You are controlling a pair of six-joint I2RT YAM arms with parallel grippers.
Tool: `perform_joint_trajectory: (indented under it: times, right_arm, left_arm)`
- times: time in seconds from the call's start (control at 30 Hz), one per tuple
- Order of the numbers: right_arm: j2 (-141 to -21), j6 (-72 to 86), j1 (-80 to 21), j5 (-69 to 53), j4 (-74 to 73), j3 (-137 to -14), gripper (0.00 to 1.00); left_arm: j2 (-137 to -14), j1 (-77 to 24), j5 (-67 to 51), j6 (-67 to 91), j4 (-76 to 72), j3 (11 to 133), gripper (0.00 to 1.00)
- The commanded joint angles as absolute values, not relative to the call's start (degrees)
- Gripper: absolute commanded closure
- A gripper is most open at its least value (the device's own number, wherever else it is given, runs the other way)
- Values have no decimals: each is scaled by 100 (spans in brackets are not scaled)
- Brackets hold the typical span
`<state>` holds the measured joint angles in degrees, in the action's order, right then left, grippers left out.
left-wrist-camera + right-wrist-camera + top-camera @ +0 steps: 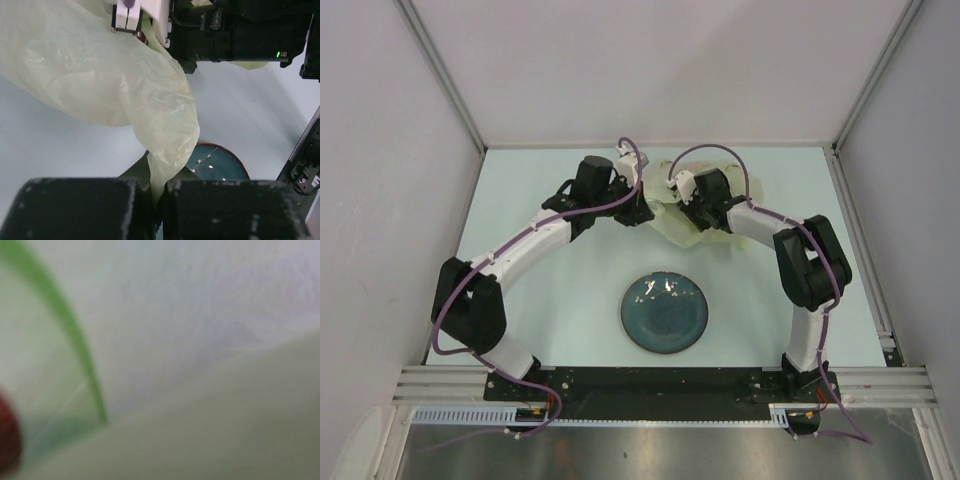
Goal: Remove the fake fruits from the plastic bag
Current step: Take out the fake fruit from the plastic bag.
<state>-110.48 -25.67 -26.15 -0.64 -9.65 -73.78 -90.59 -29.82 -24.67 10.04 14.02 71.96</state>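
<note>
Listener: Table point(570, 320) from above, left to right, please?

Describer: The left arm point(525, 245) curves in from the left side toward the far middle. Its left gripper point(638, 205) meets the plastic bag point(685, 236), a pale yellow-green crumpled heap at the far centre of the table. The right arm point(810, 265) bends in from the right side, and the right gripper point(672, 203) sits in that same heap.

Listener: Are the hands gripping anything?

Describer: The left wrist camera shows the left gripper's fingers point(75, 210) pressed together with a fold of bag film pinched between them. The film hangs down from there and balloons out. The right gripper's fingers are hidden by the bag, so I cannot tell how wide they stand.

Listener: And what is in the containers?

Describer: From above, the bag's contents do not show. The right wrist camera, close against the film, shows blurred pale plastic and a thin green curved line point(77, 340). At its lower left edge is a red rounded shape point(7, 437), too blurred to name. A dark blue-green plate point(630, 312) lies near the arm bases, apart from the bag, with light glinting on its surface.
</note>
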Motion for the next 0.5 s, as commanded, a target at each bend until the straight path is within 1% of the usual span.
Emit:
perform_joint_trajectory:
  times: [0.0, 0.07, 0.2, 0.23, 0.27, 0.33, 0.47]
  right_arm:
    - [-11267, -2356, -2523, -404, -1108, -7620, 64]
    - [-11320, -2355, -2514, -474, -1072, -7620, 60]
    - [-11391, -2443, -2523, -702, -1107, -7673, 64]
    - [-11391, -2452, -2522, -764, -1160, -7699, 64]
    - [-11391, -2461, -2531, -843, -1273, -7708, 62]
    - [-11390, -2513, -2566, -906, -1406, -7717, 54]
    - [-11417, -2575, -2558, -809, -1451, -7699, 53]
  left_arm:
    - [-8965, -2953, -2575, 914, 1169, 7321, 100]
    - [-8965, -2953, -2575, 923, 1160, 7313, 100]
    - [-9000, -2953, -2593, 923, 1143, 7312, 100]
    - [-9009, -2953, -2593, 923, 1151, 7312, 100]
    - [-9009, -2953, -2593, 923, 1151, 7313, 100]
    - [-9009, -2953, -2601, 932, 1116, 7295, 100]
    - [-9026, -2953, -2593, 940, 1072, 7277, 100]
